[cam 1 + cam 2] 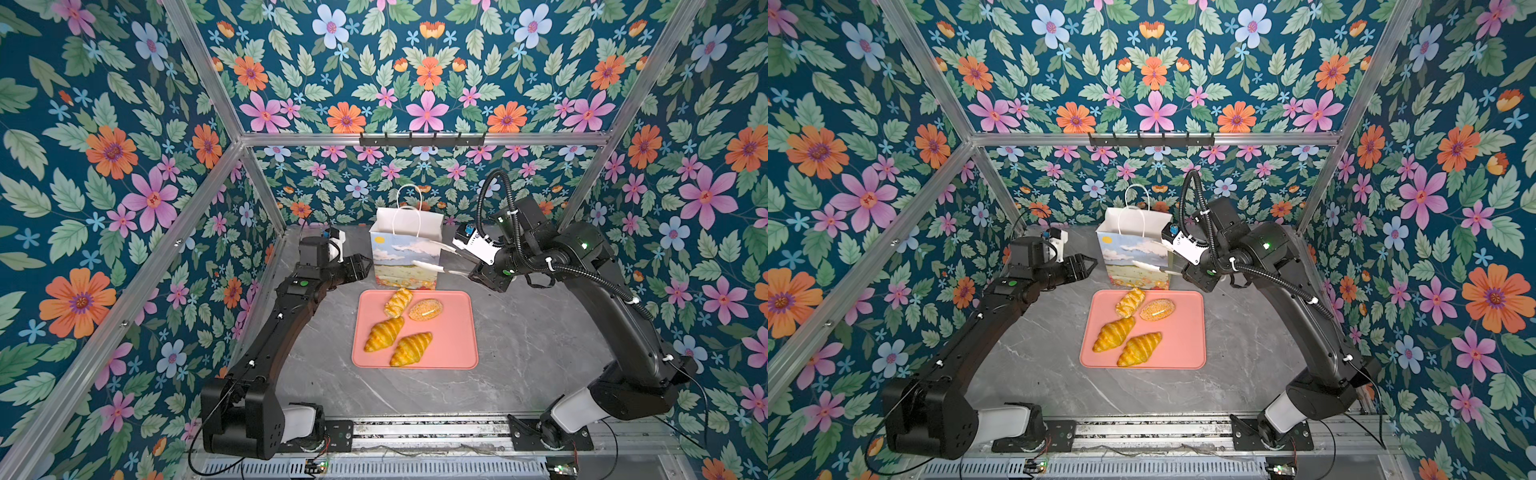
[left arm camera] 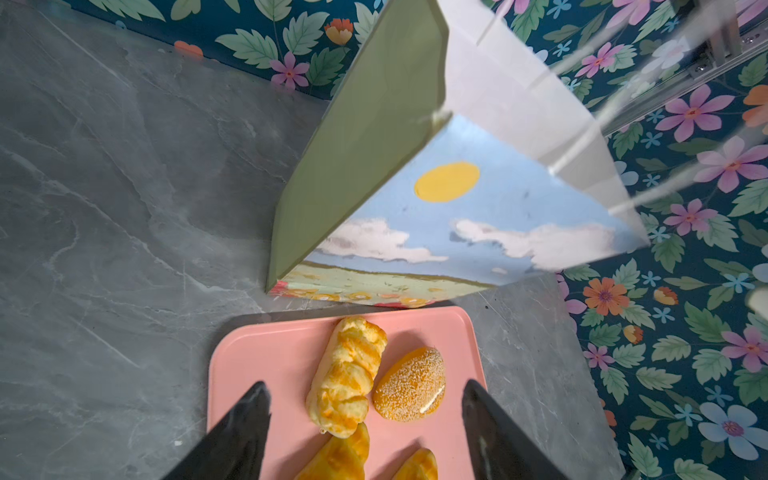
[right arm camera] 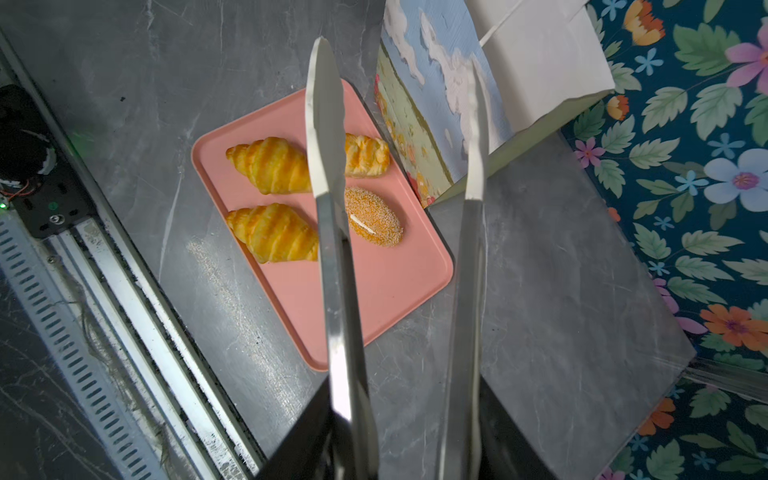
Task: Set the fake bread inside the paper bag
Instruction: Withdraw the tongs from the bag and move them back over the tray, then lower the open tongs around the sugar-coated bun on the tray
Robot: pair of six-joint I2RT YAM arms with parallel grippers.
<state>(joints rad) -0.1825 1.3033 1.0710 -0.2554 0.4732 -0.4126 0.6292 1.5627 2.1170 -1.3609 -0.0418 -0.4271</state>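
In both top views the left gripper (image 1: pixel 368 268) (image 1: pixel 1090 266) is hovering with its jaws spread and nothing between them. The paper bag (image 1: pixel 395 257) (image 1: pixel 1125 253) is standing upright just beside its tips, on the grey worktop (image 1: pixel 519 332). The right gripper (image 1: pixel 468 266) is clamping the handle end of a pair of metal tongs (image 1: pixel 426 265), whose white tips are standing apart and empty, reaching out in front of the bag's printed face. Below both grippers a pink tray (image 1: pixel 449 332) is carrying four pastries – a braided pastry (image 1: pixel 398 302), a speckled bun (image 1: pixel 424 309) and two croissants (image 1: pixel 384 333) (image 1: pixel 410 349).

In the left wrist view the left gripper (image 2: pixel 365 384) is showing two dark fingers held wide. The braided pastry (image 2: pixel 345 374) and speckled bun (image 2: pixel 409 384) are lying on the tray (image 2: pixel 266 353) between and below them, and the bag (image 2: pixel 457 208) is rising just ahead.

In the right wrist view the right gripper (image 3: pixel 407 449) is pressing on the tongs (image 3: pixel 328 166), whose arms are splaying forward. One arm is crossing over the tray (image 3: pixel 395 282), the other is passing in front of the bag (image 3: pixel 436 83). Croissants (image 3: pixel 270 166) (image 3: pixel 274 232), bun (image 3: pixel 374 216) and braided pastry (image 3: pixel 368 156) are lying beneath – none gripped.
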